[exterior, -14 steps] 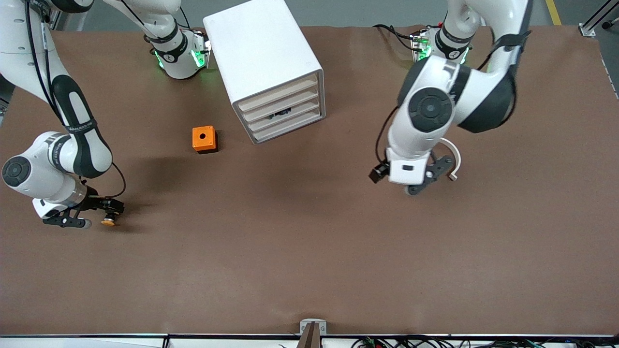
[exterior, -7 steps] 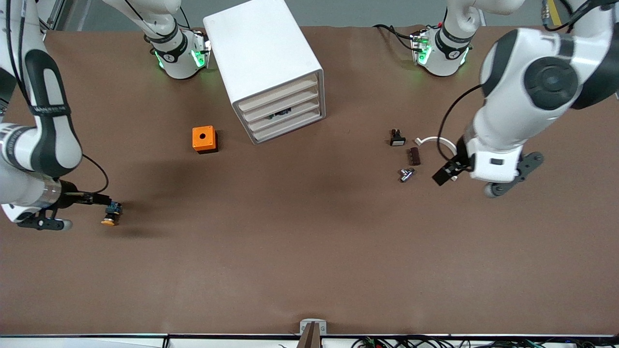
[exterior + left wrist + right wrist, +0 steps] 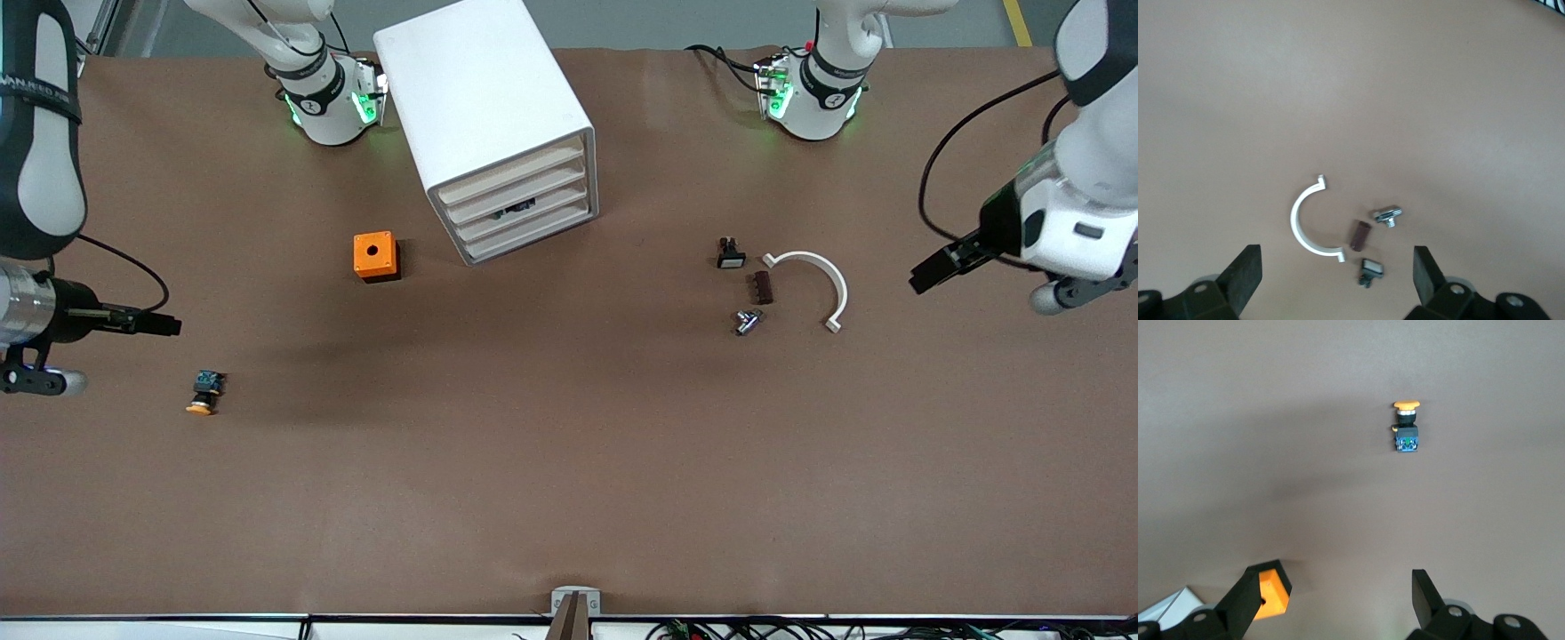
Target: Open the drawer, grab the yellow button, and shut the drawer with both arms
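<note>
The white cabinet (image 3: 484,107) stands at the robots' side of the table, its four drawer fronts (image 3: 520,200) all pushed in. The button (image 3: 204,393), orange cap and blue-green rear, lies alone on the table at the right arm's end. It also shows in the right wrist view (image 3: 1406,428). My right gripper (image 3: 1338,600) is open and empty, up over the table's edge (image 3: 36,380), apart from the button. My left gripper (image 3: 1338,273) is open and empty, up over the left arm's end of the table (image 3: 1071,292).
An orange cube (image 3: 375,255) with a round hole sits beside the cabinet. Toward the left arm's end lie a white half-ring (image 3: 813,276), a brown block (image 3: 761,287), a bolt (image 3: 747,321) and a black part with a white face (image 3: 730,254).
The right gripper let go of the button and drew back and up; the button stays on the table. The left arm swung away from over the small parts toward its end of the table.
</note>
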